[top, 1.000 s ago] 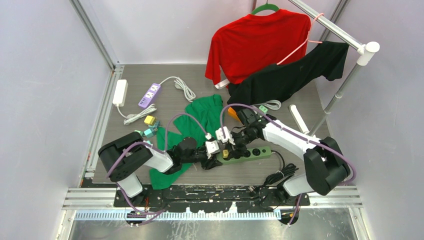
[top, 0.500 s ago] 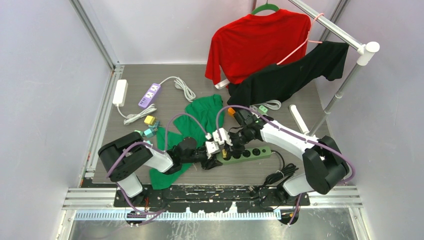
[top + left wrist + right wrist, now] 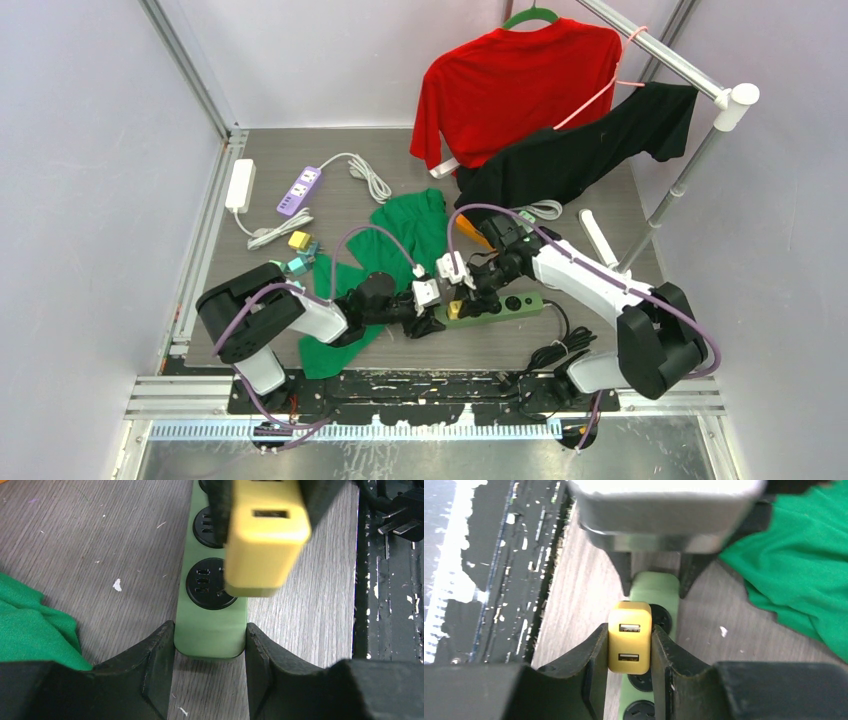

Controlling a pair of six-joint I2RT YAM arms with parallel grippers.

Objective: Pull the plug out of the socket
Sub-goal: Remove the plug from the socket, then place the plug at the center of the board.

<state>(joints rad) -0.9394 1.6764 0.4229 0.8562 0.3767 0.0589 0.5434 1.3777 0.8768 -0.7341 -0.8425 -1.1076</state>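
Top view: pale lilac walls enclose a grey wood-grain worktop (image 3: 400, 150), and the green socket strip (image 3: 505, 303) lies near its front edge. Left wrist: the left fingers (image 3: 160, 665) clamp the strip's end. Right wrist: the right fingers (image 3: 594, 665) pinch the yellow plug (image 3: 629, 637) over the end socket.

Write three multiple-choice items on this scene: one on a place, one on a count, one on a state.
1. Where does the left gripper clamp the green power strip? A its middle; B its end; C its cable.
2. How many USB ports show on the yellow plug? A one; B two; C four.
3. What is the right gripper shut on? A green cloth; B nothing; C yellow plug.
Answers: B, the strip's end sits between its jaws; B, two slots face the right wrist camera; C, its jaws pinch the plug.
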